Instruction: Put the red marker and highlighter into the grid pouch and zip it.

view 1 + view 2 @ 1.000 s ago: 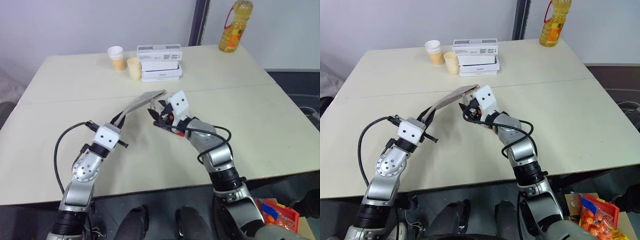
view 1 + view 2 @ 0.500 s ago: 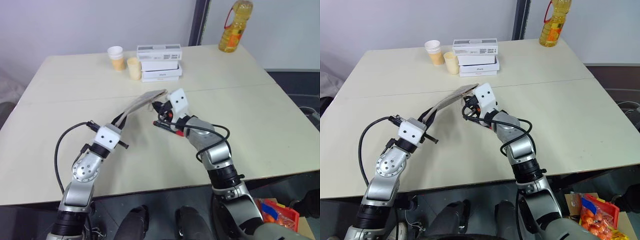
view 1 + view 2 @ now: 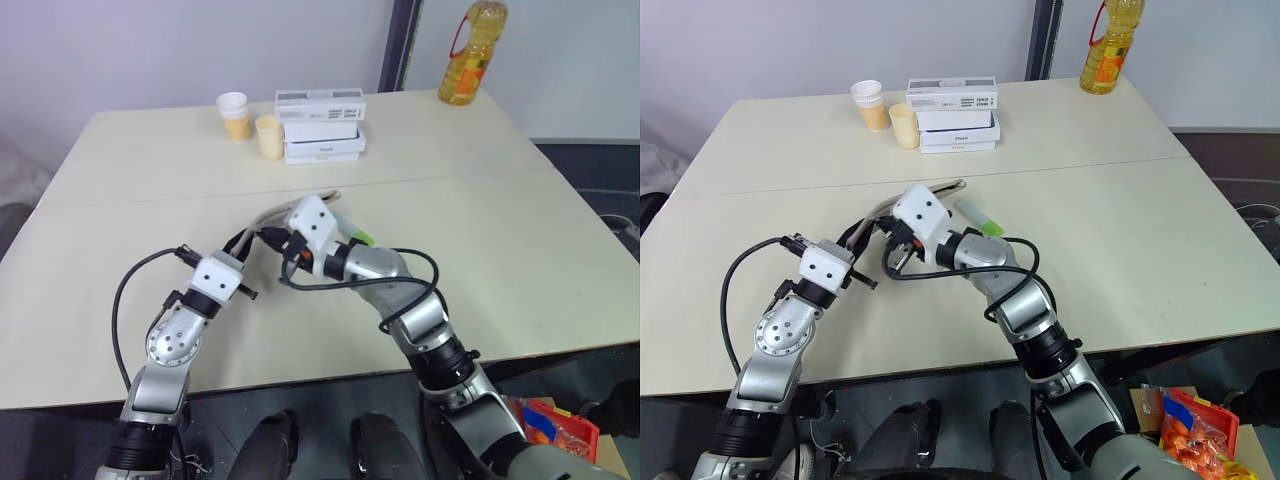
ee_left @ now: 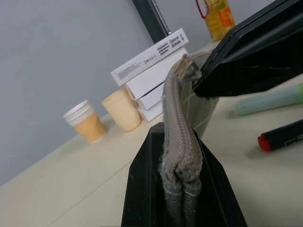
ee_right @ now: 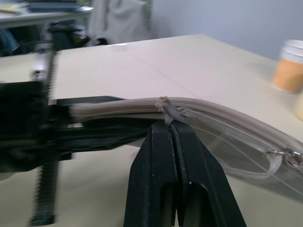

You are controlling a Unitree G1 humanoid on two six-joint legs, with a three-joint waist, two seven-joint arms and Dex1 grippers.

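Grid pouch (image 4: 179,142) pinched between both closed tools, left (image 4: 177,156) and right (image 5: 173,130).

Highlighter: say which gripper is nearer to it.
Right. The right gripper pinches the pouch's zipper pull cord just left of the highlighter on the table. The left gripper clamps the pouch's near end, farther left and closer to the robot.

Cream table (image 3: 560,260) carries highlighter (image 3: 976,214), red marker (image 4: 282,136), cups (image 3: 234,115), boxes (image 3: 320,124), oil bottle (image 3: 468,52).
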